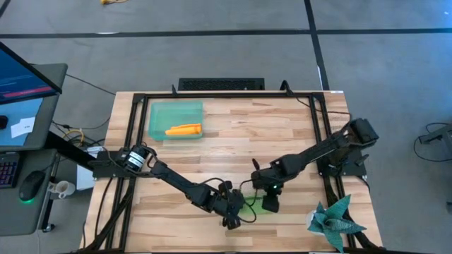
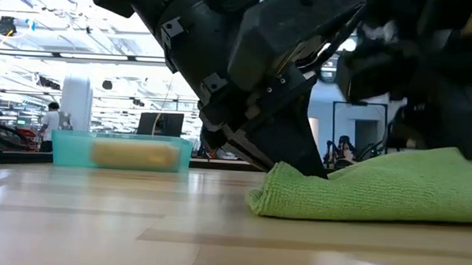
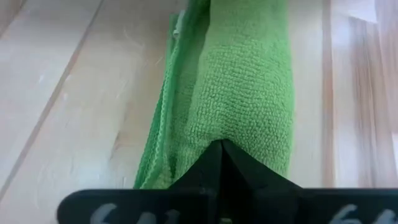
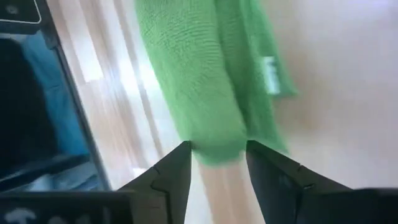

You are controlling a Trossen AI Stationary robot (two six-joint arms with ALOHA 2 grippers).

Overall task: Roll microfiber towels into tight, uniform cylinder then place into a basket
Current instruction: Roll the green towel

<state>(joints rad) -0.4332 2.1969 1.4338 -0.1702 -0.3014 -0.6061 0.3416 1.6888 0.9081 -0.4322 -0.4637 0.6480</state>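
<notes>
The lime green towel (image 1: 256, 205) lies rolled into a long bundle on the wooden table near its front edge; it also shows in the low view (image 2: 376, 188). My left gripper (image 3: 221, 147) is shut at the bundle's left end. My right gripper (image 4: 217, 149) is open over the bundle's other end (image 4: 214, 146), one finger on each side. The orange towel (image 1: 184, 130) lies rolled inside the mint-green basket (image 1: 157, 113) at the far left. My left gripper presses its shut fingertips (image 3: 221, 152) onto the top of the green bundle near its left end (image 2: 285, 181), slanting down from the table's left. The bundle lies flat on the table under the tips. My right gripper: I cannot tell whether its fingers (image 4: 180, 162) touch the bundle's end.
A dark teal spiky cloth (image 1: 335, 219) lies at the table's front right corner. The basket also shows at the far left in the low view (image 2: 62, 152). Bare wood (image 1: 233, 134) lies between the basket and the grippers. A black frame (image 1: 134, 120) runs round the table.
</notes>
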